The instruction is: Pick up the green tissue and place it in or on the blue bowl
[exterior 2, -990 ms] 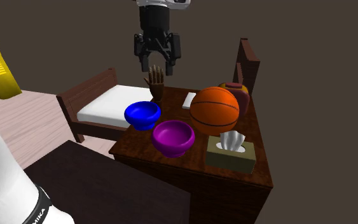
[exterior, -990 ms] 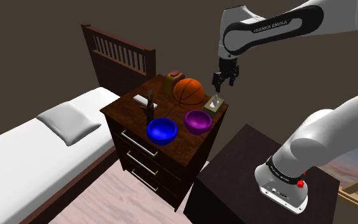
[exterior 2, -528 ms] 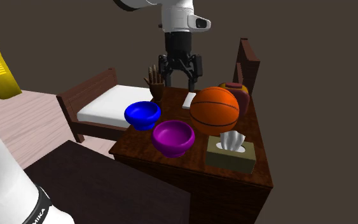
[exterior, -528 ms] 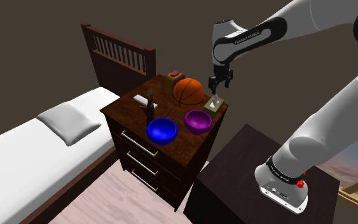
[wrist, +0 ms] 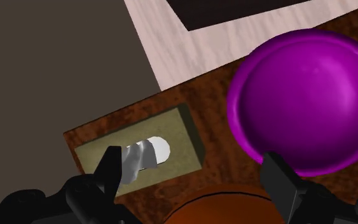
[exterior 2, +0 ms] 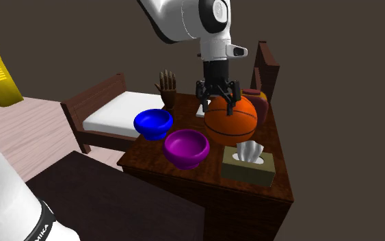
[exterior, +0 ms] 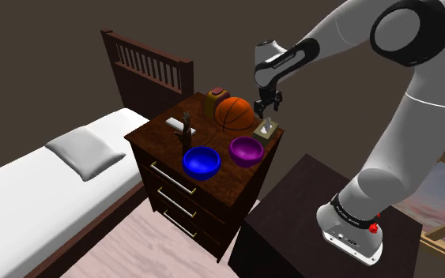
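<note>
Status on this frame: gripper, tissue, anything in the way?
Gripper open, empty. Olive tissue box untouched, just below it. Basketball and purple bowl close beside the box.

Dresser top (wrist: 222,165): dark brown wood, visible grain, slight sheen.
Purple bowl (wrist: 304,102): smooth, glossy, soft highlights.
Blue bowl (exterior: 201,162), at 9 o'clock from purple bowl in shoulder view: same glossy finish.
Tissue box (wrist: 177,140): olive-green, matt.
Tissue (wrist: 147,153) in its slot: white-grey, crumpled, paper-like folds.
Basketball (exterior 2: 230,118): orange, satin, black seams.
Gripper (wrist: 193,159): black, matt.
Floor (wrist: 190,44): pale wood boards.
Pillow (exterior: 78,150): white, cloth-like, matt.
Arm (exterior: 418,95) shells: white, smooth, glossy.
</note>
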You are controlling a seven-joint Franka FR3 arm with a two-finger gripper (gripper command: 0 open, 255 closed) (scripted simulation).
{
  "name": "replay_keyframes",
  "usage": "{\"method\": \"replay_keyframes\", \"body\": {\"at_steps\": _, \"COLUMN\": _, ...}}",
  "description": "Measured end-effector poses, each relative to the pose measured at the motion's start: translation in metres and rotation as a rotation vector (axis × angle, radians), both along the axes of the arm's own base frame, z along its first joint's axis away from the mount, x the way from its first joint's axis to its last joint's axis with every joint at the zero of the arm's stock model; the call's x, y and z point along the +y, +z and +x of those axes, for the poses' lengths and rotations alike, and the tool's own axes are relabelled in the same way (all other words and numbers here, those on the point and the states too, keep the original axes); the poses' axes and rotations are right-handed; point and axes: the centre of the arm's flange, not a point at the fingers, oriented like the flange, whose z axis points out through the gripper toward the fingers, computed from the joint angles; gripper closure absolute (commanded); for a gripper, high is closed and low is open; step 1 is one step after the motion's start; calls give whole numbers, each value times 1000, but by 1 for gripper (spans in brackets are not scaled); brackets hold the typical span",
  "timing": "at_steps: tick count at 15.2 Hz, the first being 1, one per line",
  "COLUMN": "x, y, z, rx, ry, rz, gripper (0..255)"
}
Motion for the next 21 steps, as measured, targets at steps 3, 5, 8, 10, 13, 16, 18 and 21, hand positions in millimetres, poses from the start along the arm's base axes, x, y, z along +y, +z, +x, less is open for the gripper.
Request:
{"method": "replay_keyframes", "body": {"at_steps": 3, "x": -28, "y": -23, "z": 19, "rx": 10, "ry": -15, "rz": -26, "gripper": 0}}
{"method": "replay_keyframes", "body": {"at_steps": 5, "x": -43, "y": -42, "z": 29, "rx": 16, "ry": -24, "rz": -44, "gripper": 0}}
{"method": "replay_keyframes", "body": {"at_steps": 8, "x": -68, "y": -67, "z": 51, "rx": 26, "ry": -39, "rz": -70, "gripper": 0}}
{"method": "replay_keyframes", "body": {"at_steps": 10, "x": -84, "y": -82, "z": 62, "rx": 32, "ry": -49, "rz": -88, "gripper": 0}}
{"method": "replay_keyframes", "body": {"at_steps": 13, "x": -111, "y": -105, "z": 77, "rx": 41, "ry": -63, "rz": -114, "gripper": 0}}
{"method": "replay_keyframes", "body": {"at_steps": 16, "x": -126, "y": -121, "z": 83, "rx": 46, "ry": -71, "rz": -128, "gripper": 0}}
{"method": "replay_keyframes", "body": {"at_steps": 18, "x": -132, "y": -130, "z": 82, "rx": 45, "ry": -74, "rz": -132, "gripper": 0}}
{"method": "replay_keyframes", "body": {"at_steps": 21, "x": -143, "y": -140, "z": 74, "rx": 41, "ry": -85, "rz": -142, "gripper": 0}}
